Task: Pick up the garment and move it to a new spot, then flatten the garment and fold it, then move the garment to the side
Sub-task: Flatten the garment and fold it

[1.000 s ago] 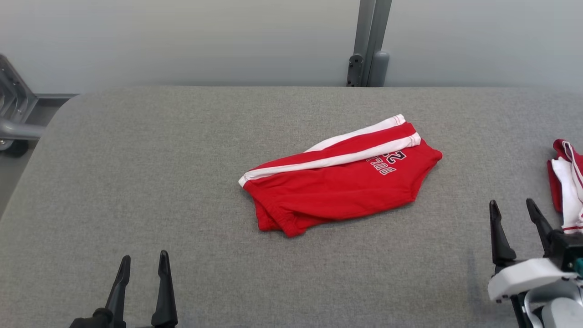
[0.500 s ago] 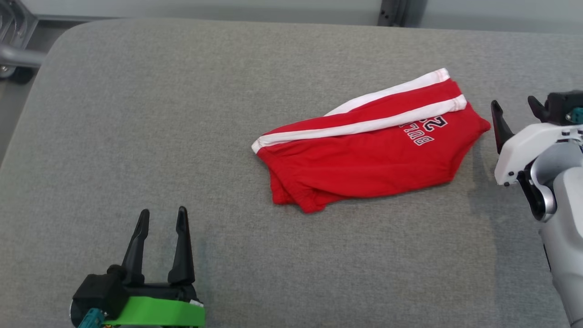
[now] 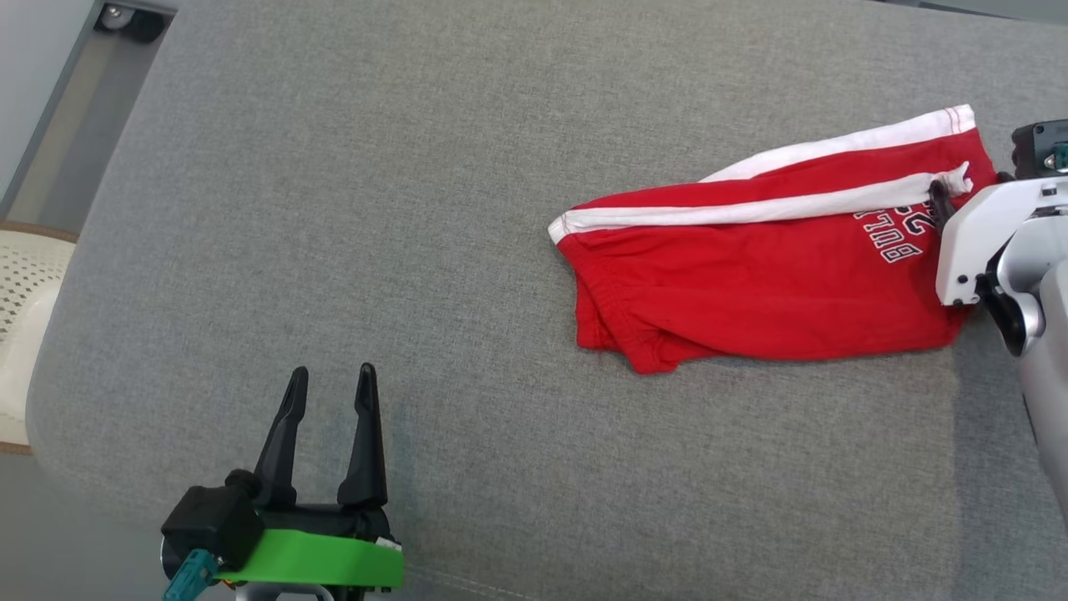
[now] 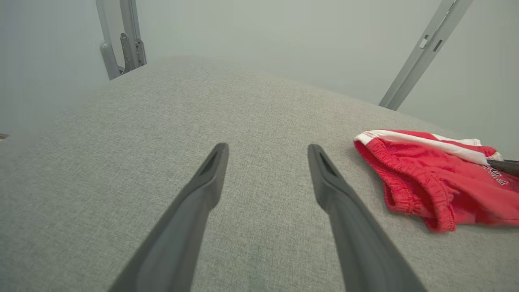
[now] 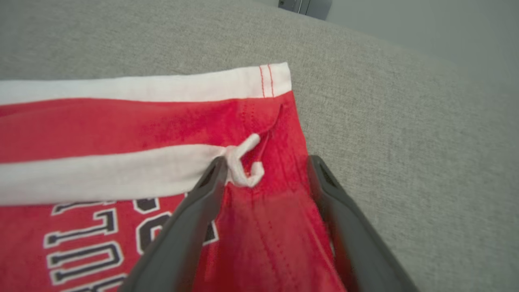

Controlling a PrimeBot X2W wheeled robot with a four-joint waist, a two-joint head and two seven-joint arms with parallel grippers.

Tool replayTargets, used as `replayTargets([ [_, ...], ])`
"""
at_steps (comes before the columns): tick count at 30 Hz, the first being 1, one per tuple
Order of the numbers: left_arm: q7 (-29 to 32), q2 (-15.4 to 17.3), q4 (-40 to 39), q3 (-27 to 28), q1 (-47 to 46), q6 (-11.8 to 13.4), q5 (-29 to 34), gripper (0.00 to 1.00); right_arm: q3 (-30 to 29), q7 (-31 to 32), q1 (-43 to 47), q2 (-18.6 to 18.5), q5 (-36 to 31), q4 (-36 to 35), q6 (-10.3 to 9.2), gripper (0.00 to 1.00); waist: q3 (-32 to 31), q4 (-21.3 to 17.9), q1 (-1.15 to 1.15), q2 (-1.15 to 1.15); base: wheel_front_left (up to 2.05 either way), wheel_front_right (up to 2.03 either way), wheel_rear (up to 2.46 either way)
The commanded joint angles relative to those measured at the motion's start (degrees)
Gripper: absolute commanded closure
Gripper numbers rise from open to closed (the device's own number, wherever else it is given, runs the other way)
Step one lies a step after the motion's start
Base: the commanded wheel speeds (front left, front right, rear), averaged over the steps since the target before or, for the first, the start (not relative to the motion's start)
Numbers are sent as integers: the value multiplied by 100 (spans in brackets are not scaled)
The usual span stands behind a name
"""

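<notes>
The garment is a pair of red shorts with white side stripes and dark lettering, lying folded on the grey padded table. My right gripper is at its right end, open. In the right wrist view the right gripper straddles the garment's hem. Its left finger presses into the lower white stripe, which is bunched into a small curl there. My left gripper is open and empty near the table's front left. In the left wrist view the left gripper has the garment well to its right.
The table's rounded left edge drops to the floor, where a cream perforated object stands. A caster wheel shows at the top left. Grey metal frame posts rise behind the table against a pale wall.
The head camera has tilted down and shifted. My right gripper has come forward onto the garment's right end and bunched its white stripe. The left gripper has stayed open.
</notes>
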Motion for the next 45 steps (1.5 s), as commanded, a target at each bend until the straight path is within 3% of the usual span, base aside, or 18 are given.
replayTargets([
  [1, -14, -3, -27, -8, -121, 34, -34, 0, -31, 92, -45, -40, -51, 158, -2, 0, 144, 103, 0, 0, 0, 0, 0],
  [11, -14, -4, -36, -115, -126, 59, -42, 0, -188, 266, -365, 16, -132, 806, -6, 0, 226, 131, 0, 0, 0, 0, 0],
  [12, -14, -4, -38, -116, -124, 58, -44, 0, -201, 297, -372, 43, -76, 870, -6, 7, 231, 127, 0, 0, 0, 0, 0],
  [13, -14, -4, -35, -121, -122, 56, -47, 0, -202, 323, -376, 83, 3, 934, -6, 50, 230, 121, 0, 0, 0, 0, 0],
  [14, -15, -4, -27, -126, -113, 64, -50, 0, -200, 353, -364, 150, 115, 993, -6, 100, 218, 108, 0, 0, 0, 0, 0],
  [17, -14, -3, -17, -117, -76, 101, -71, 0, -228, 331, -339, 222, 482, 1065, -5, 100, 173, 30, 0, 0, 0, 0, 0],
  [22, -14, -1, 31, -64, 86, 166, -120, 0, -610, -217, -55, 255, 1012, 991, -13, 100, -195, -210, 0, 0, 0, 0, 0],
  [27, -14, 0, 67, 63, 300, 176, 1, 0, -610, -529, 535, 397, 1463, 737, -11, 100, -705, -603, 0, 0, 0, 0, 0],
  [31, -14, 0, 100, 193, 523, 151, 73, 0, -470, -434, 1026, 458, 1866, 353, -9, 100, -1054, -999, 0, 0, 0, 0, 0],
  [36, -14, 1, 108, 289, 660, 43, 266, 0, -646, -207, 1461, 301, 2310, -103, -7, 100, -1195, -1310, 0, 0, 0, 0, 0],
  [45, -14, 1, 126, 384, 632, -62, 358, 0, -1499, 116, 1456, -206, 2290, -165, -5, 100, -1075, -1227, 0, 0, 0, 0, 0],
])
